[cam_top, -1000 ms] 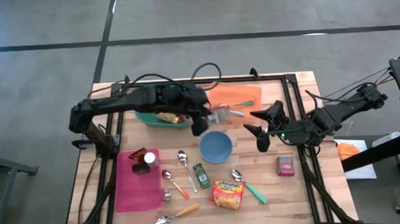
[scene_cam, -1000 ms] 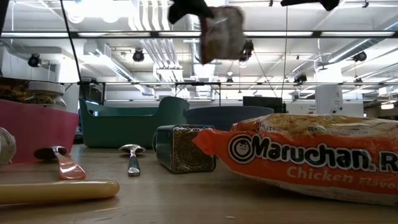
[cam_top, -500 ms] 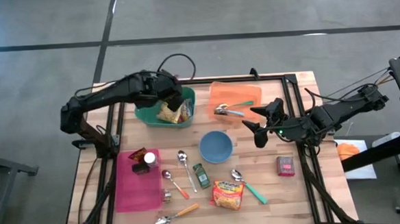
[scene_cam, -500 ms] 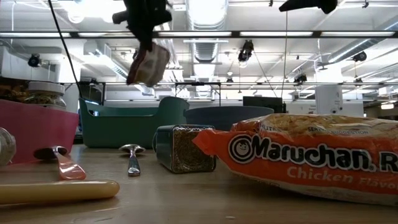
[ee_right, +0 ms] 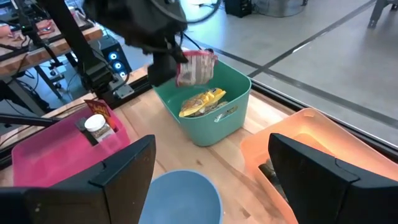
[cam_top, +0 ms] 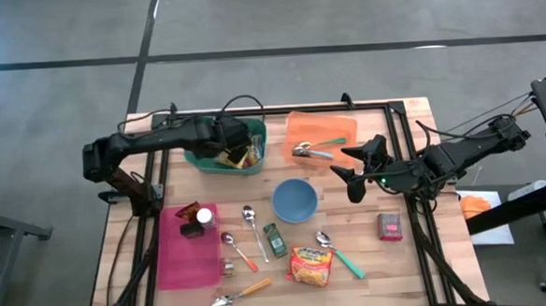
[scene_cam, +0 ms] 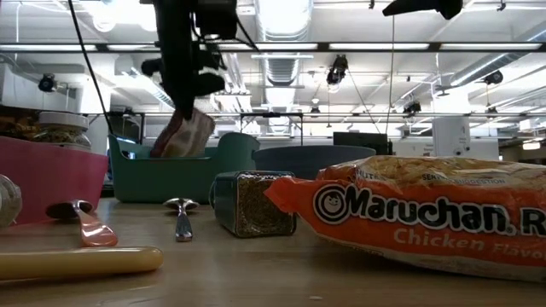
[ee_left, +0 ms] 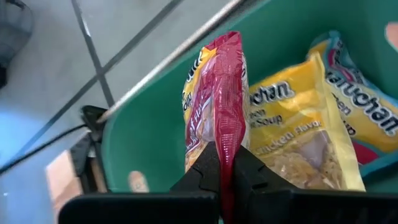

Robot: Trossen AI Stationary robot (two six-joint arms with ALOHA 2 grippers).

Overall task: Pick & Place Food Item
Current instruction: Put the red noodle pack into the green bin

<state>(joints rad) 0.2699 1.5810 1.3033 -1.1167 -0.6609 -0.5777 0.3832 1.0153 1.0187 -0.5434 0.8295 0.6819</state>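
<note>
My left gripper (cam_top: 228, 148) is shut on a red ramen packet (ee_left: 217, 106) and stands over the green bin (cam_top: 199, 162) at the table's far left. The packet (scene_cam: 183, 135) dips below the bin's rim (scene_cam: 171, 158). A yellow ramen packet (ee_left: 298, 130) lies inside the bin. My right gripper (cam_top: 351, 172) hovers open above the table's right half, between the blue bowl and the right rail, with nothing between its fingers. My left gripper pinches the red packet's flat sealed end (ee_left: 225, 155) between its two fingers (ee_left: 202, 177). The fingers slant down from the table's left. The packet (ee_right: 196, 67) hangs tilted beyond the fingertips, its far end inside the bin. Whether it rests on the yellow packet, I cannot tell.
An orange bin (cam_top: 332, 126) with utensils stands right of the green one. The blue bowl (cam_top: 294, 200) is mid-table and a pink tray (cam_top: 189, 256) with jars at near left. A Maruchan packet (cam_top: 311, 265), a spice jar (cam_top: 275, 239), spoons and a red can (cam_top: 390, 226) lie nearer.
My left gripper has carried the red packet from above the orange bin's near-left corner toward the table's left edge, then down into the green bin. It has tipped its fingers downward and stayed shut. The packet has gone from hanging high to dipping inside the bin.
</note>
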